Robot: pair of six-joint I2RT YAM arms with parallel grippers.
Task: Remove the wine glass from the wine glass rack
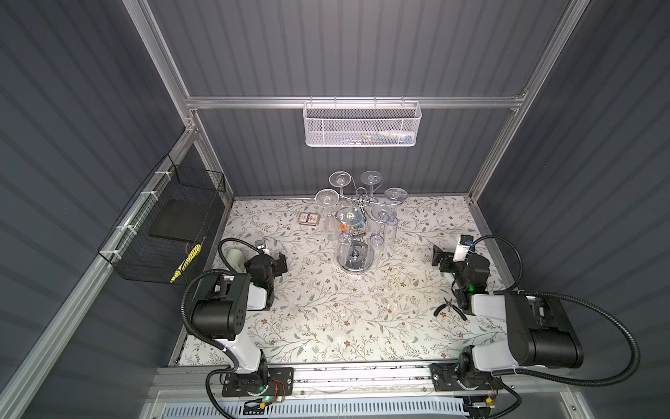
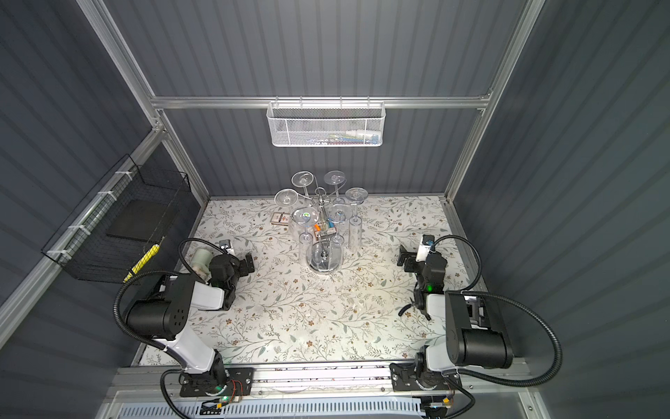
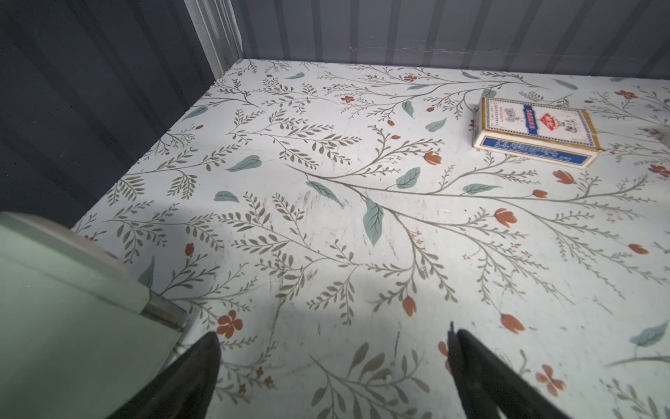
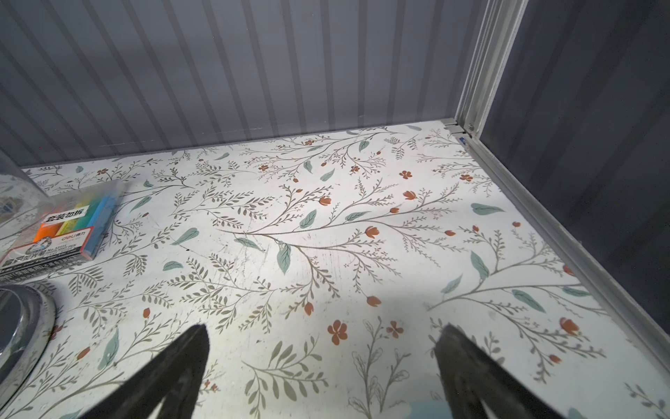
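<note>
Black left gripper (image 3: 333, 333) low over table (image 3: 362, 254), jaws wide apart, right gripper (image 4: 322, 330) likewise

Six wine glasses (image 1: 339, 179) hang on one wine glass rack (image 1: 353, 268). The bench (image 1: 326, 319) carries one box of playing cards (image 1: 309, 218), one pack of highlighters (image 4: 72, 225), one pair of pliers (image 1: 449, 308) and one pale green cylinder (image 1: 235, 258). There are two baskets: one white mesh basket (image 1: 362, 125) and one black wire basket (image 1: 145, 261), which holds one yellow item (image 1: 185, 263). Two tools are in view: the left tool (image 3: 333, 335) and the right tool (image 4: 324, 328).
</note>
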